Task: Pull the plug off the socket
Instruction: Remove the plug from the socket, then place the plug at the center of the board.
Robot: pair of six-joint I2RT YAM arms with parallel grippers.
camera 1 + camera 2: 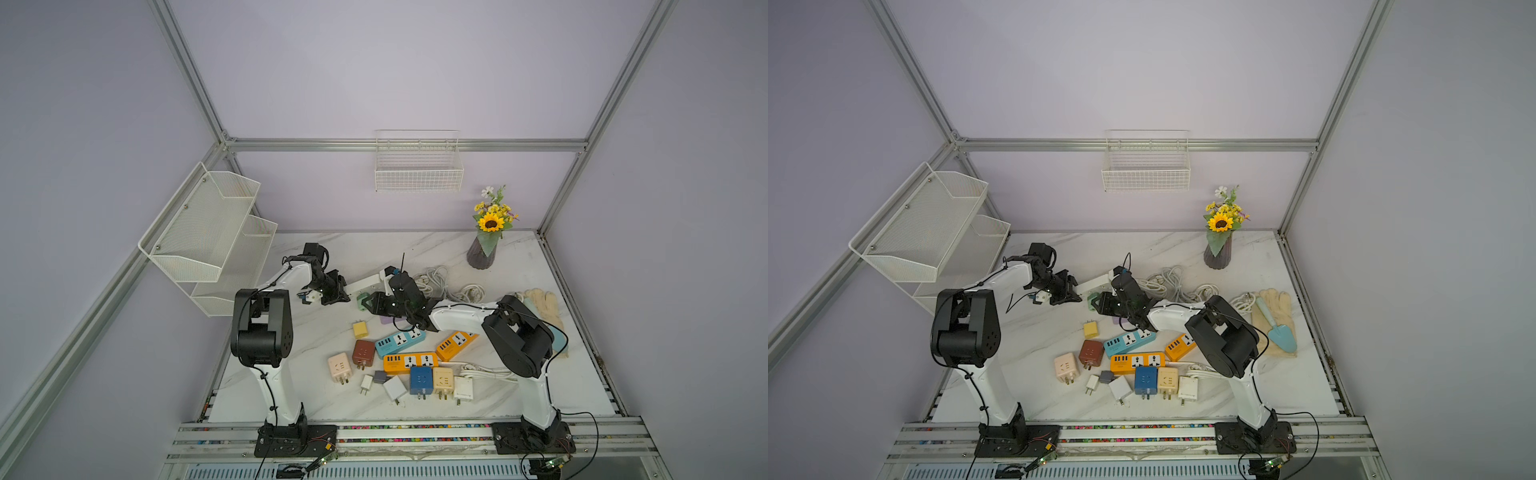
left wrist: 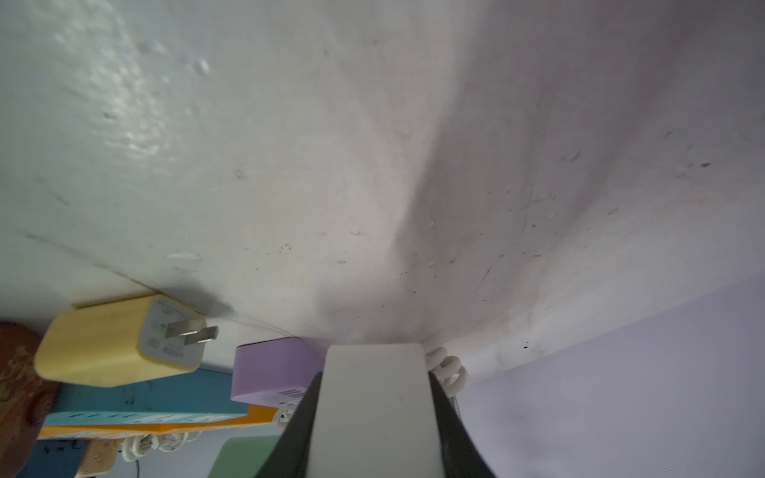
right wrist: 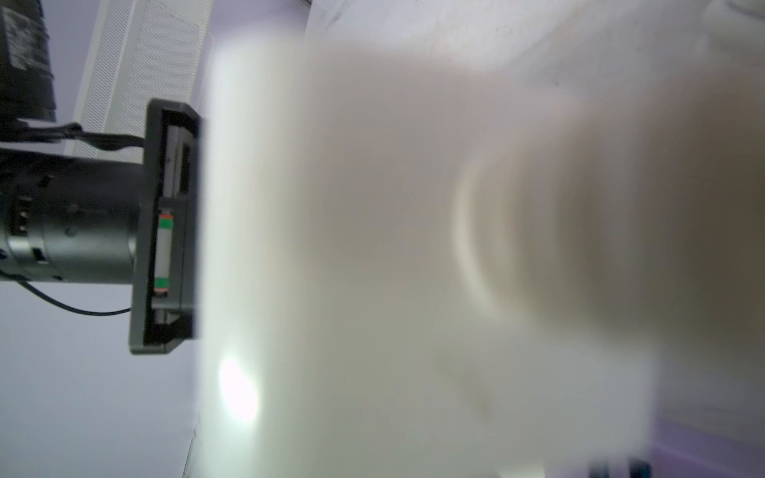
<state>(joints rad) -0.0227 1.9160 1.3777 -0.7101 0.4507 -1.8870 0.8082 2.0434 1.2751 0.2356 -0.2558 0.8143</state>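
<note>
A white socket strip [image 1: 365, 286] [image 1: 1096, 282] lies slantwise at mid-table. My left gripper [image 1: 347, 293] [image 1: 1077, 291] is shut on its near end; in the left wrist view the strip [image 2: 372, 405] fills the gap between the black fingers [image 2: 298, 434]. A green plug [image 1: 363, 300] [image 1: 1093, 300] sits against the strip's front side, and my right gripper [image 1: 369, 304] [image 1: 1100, 303] is shut on it. Whether its pins are still in the socket is hidden. A blurred white body [image 3: 414, 248] fills the right wrist view and hides those jaws.
In front lie a yellow charger [image 1: 360, 329], a purple adapter [image 2: 269, 372], blue [image 1: 400, 341] and orange [image 1: 409, 361] strips, and several cube adapters. White cable coils [image 1: 440, 282], a flower vase [image 1: 482, 253] and gloves [image 1: 544, 307] lie right. A mesh rack [image 1: 208, 237] hangs left.
</note>
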